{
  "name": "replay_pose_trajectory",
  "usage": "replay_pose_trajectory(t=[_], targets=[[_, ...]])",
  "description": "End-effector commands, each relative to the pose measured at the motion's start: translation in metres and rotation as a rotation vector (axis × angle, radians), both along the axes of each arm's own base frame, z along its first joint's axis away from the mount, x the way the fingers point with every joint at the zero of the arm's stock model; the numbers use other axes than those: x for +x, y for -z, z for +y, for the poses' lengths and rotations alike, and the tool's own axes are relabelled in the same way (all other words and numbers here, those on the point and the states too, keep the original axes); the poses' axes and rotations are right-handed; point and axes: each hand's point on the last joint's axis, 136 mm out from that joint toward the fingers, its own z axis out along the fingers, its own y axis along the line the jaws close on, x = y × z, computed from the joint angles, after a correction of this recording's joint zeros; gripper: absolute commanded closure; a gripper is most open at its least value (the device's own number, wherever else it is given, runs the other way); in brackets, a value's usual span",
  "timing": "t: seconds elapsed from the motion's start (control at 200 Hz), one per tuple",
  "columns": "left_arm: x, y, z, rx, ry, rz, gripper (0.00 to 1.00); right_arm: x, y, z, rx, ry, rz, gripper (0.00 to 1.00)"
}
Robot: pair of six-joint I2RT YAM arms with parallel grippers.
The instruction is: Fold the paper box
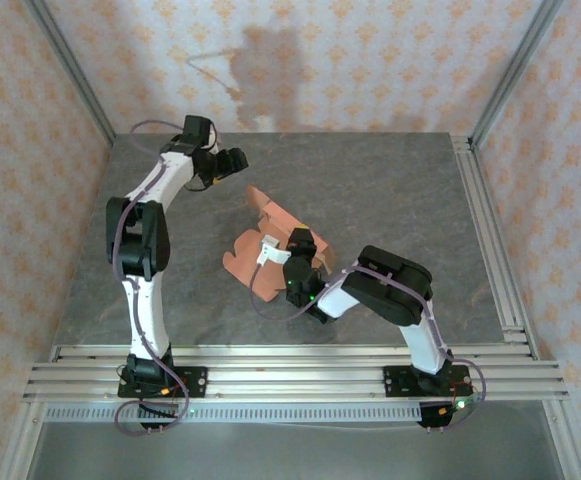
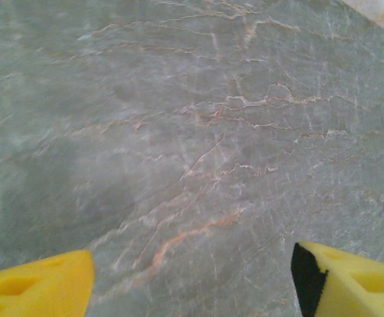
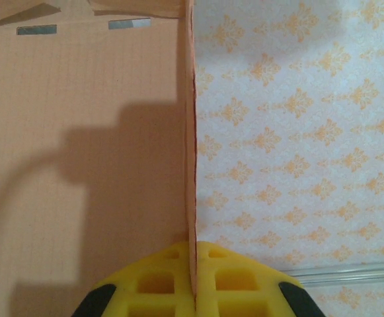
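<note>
The paper box is a salmon-orange card cutout, partly raised, in the middle of the grey table. My right gripper is at the box's right side and is shut on it. In the right wrist view the yellow fingers press together on a thin upright card edge, with the right gripper centred on that edge. A broad panel of the paper box spreads to the left of it. My left gripper is over bare table at the back left, apart from the box. In the left wrist view the left gripper is open with nothing between its fingers.
Patterned walls enclose the table at the back and both sides. An aluminium rail runs along the right edge, and further rails cross the near edge where the arm bases are bolted. Bare marble-look surface lies under the left gripper.
</note>
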Motion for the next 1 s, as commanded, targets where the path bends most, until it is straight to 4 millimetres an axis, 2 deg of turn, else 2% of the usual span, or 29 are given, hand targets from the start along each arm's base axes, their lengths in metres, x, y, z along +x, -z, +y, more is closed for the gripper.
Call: replay_pose_trajectory(t=[0.0, 0.13, 0.375, 0.706, 0.996], targets=[[-0.013, 0.013, -0.025, -0.011, 0.126, 0.087, 0.27, -0.004, 0.000, -0.002, 0.023, 0.006, 0.001, 1.00], [-0.017, 0.025, -0.048, -0.054, 0.203, 0.128, 0.41, -0.004, 0.001, -0.003, 0.030, 0.010, 0.010, 1.00], [-0.045, 0.031, -0.071, -0.115, 0.303, 0.176, 0.46, -0.005, 0.005, -0.005, 0.040, 0.011, 0.027, 1.00], [-0.084, 0.028, -0.077, -0.163, 0.350, 0.202, 0.47, -0.005, 0.014, -0.005, 0.076, 0.007, 0.092, 1.00], [-0.096, 0.022, -0.079, -0.179, 0.354, 0.196, 0.47, 0.000, 0.019, -0.015, 0.116, 0.029, 0.178, 1.00]])
